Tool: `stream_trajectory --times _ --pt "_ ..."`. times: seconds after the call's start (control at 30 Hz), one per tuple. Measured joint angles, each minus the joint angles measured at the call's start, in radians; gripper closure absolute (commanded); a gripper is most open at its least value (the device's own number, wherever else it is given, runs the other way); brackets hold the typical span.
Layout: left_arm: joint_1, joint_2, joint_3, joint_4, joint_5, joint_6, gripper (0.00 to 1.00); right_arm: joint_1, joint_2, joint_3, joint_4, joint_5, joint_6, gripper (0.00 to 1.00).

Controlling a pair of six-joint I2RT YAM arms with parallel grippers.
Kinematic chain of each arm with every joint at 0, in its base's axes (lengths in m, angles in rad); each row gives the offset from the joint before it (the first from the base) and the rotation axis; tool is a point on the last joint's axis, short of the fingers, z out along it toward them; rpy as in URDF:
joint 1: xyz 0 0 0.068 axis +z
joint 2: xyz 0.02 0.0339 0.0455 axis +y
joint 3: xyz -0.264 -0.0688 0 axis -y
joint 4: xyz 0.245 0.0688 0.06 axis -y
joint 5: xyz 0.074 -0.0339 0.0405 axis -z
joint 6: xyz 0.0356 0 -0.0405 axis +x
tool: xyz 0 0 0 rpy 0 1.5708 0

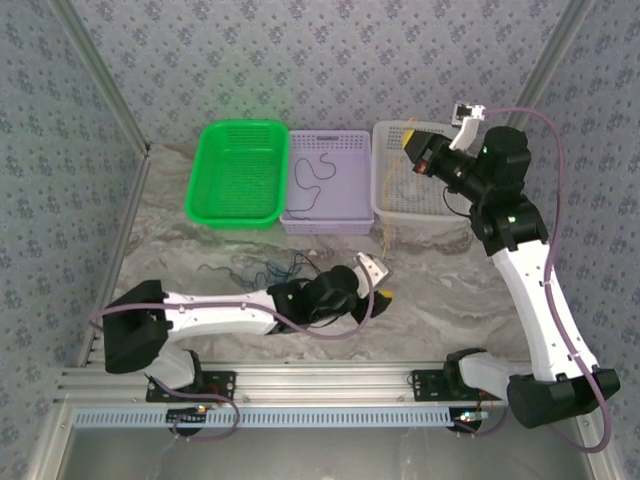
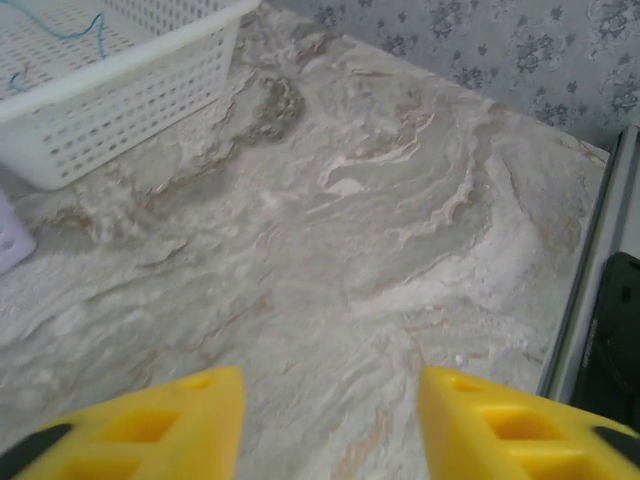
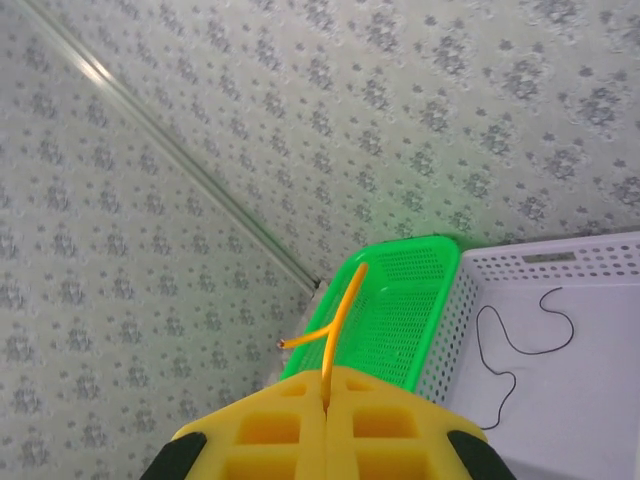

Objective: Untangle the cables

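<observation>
- Left gripper (image 2: 330, 425) low over the bare marbled counter (image 2: 380, 200); jaws parted, nothing between them. Open room ahead up to the white mesh basket (image 2: 120, 110).
- Right gripper (image 3: 325, 405) raised over the white basket; jaws pinched on a thin yellow cable (image 3: 340, 310).
- Tangled cables (image 1: 268, 268) on the counter beside the left arm; 1 black cable (image 3: 478, 345) in the lilac basket (image 1: 325, 225).

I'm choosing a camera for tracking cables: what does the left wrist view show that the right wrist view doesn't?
Left wrist, not right: marble tabletop, white basket holding a blue cable, the left hand open over bare table. Right wrist, not left: green basket, black cable in the lavender basket, the right hand shut on a yellow cable. Both: the lavender basket and floral wall.
</observation>
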Motion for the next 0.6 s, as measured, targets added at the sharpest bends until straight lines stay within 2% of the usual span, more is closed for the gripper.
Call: stream_trajectory --times 0.07,0.3,0.4,0.47,0.6 --pt "0.0 -0.084 -0.014 -0.043 -0.025 0.004 0.45 0.016 -0.002 0.0 -0.018 0.0 -0.024 1.0" --pt "0.0 -0.421 -0.026 -0.138 -0.105 0.033 0.28 0.035 -0.002 -0.005 -0.042 0.01 -0.055 1.0" --pt "0.014 -0.526 -0.026 -0.177 -0.134 0.051 0.24 0.068 0.0 -0.01 -0.054 0.02 -0.063 1.0" --pt "0.052 -0.562 -0.026 -0.2 -0.135 0.064 0.23 0.099 0.004 -0.012 -0.063 0.029 -0.066 1.0" --pt "0.181 -0.56 -0.019 -0.24 -0.1 0.094 0.21 0.177 0.025 -0.011 -0.083 0.054 -0.075 1.0"
